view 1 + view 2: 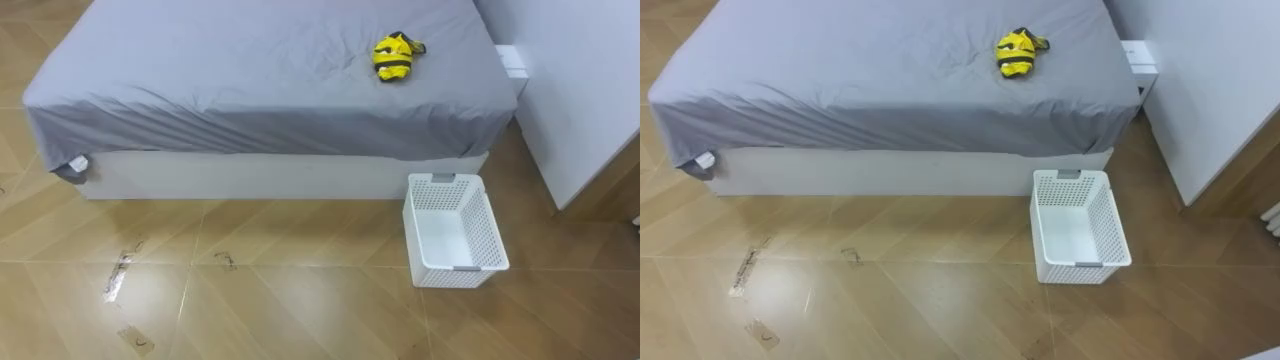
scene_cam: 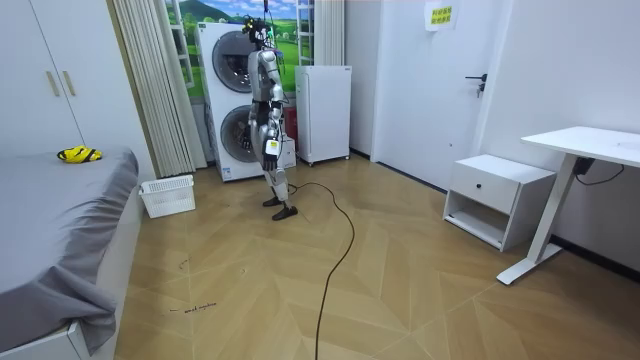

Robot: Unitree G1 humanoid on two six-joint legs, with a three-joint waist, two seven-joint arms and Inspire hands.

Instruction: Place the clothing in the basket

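Observation:
A crumpled yellow and black garment [image 1: 397, 57] lies on the grey bed [image 1: 250, 80], towards its right end and well back from the near edge; it is the small yellow heap [image 2: 79, 154] in the room view. A white perforated basket [image 1: 455, 232] stands empty on the wooden floor just in front of the bed's right corner, and appears as the white basket [image 2: 167, 195] beside the bed in the room view. I stand upright a couple of metres from the bed, in front of the stacked washing machines. My left hand [image 2: 270, 148] hangs at my side, far from garment and basket.
A white cabinet wall [image 1: 590, 90] rises to the right of the bed and basket. Bits of tape [image 1: 118, 278] mark the floor at the lower left. In the room view, a white appliance [image 2: 324, 112], a nightstand [image 2: 497, 198] and a desk [image 2: 590, 145] stand along the walls.

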